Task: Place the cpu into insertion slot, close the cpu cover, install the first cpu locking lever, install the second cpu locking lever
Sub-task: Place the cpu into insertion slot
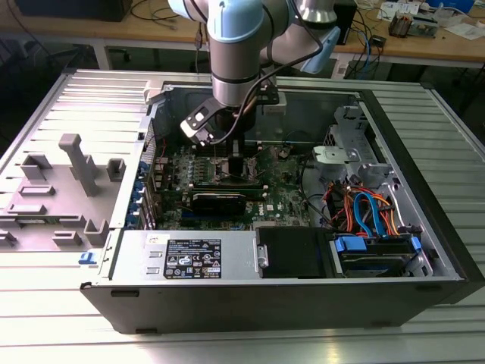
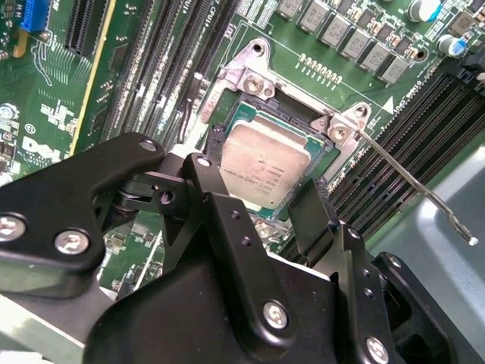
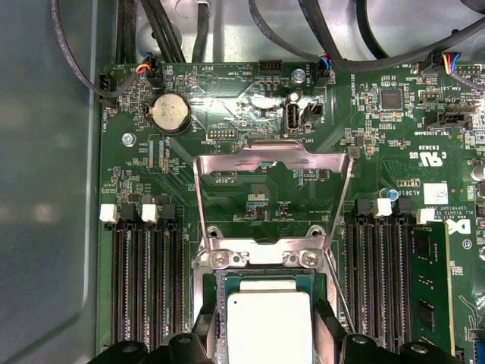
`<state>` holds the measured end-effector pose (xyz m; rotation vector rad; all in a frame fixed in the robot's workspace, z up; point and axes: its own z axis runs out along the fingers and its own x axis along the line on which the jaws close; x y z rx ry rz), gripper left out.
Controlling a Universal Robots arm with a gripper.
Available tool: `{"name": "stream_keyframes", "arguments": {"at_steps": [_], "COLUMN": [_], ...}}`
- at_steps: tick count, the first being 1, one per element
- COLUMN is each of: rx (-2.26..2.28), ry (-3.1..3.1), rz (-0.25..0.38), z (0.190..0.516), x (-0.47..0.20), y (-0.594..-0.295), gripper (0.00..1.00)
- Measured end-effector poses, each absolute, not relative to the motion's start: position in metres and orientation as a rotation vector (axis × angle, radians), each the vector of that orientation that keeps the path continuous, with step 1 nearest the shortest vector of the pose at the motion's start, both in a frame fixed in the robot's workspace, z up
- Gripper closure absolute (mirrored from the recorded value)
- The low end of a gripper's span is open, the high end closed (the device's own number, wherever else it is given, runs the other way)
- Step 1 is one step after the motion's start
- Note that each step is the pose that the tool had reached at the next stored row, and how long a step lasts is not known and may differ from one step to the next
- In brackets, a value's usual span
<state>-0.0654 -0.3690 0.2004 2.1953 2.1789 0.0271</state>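
Note:
The cpu (image 2: 261,161) (image 3: 269,322), a small square chip with a dull silver top, lies flat in the insertion slot (image 2: 250,76) (image 3: 261,258) on the green board. My gripper (image 2: 256,187) (image 3: 269,340) (image 1: 231,163) hangs straight over the socket. Its black fingers (image 2: 312,208) stand open on either side of the chip. The cpu cover (image 3: 273,155), a thin shiny frame, stands swung back from the socket. A thin locking lever (image 2: 413,180) sticks out unlatched beside the socket.
Long black memory slots (image 3: 144,280) (image 3: 383,280) run along both sides of the socket. A coin battery (image 3: 169,114) and cable plugs sit beyond the cover. In the exterior view, a grey drive cage (image 1: 345,152), coloured cables (image 1: 364,212) and a power supply (image 1: 189,258) crowd the case.

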Motion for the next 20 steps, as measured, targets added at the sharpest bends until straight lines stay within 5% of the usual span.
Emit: {"name": "stream_keyframes", "arguments": {"at_steps": [20], "rx": [2.208], "ry": [2.181], "rz": [0.044], "z": [0.1989], "x": [-0.0645], "y": [-0.3686], "gripper": [0.38]}}
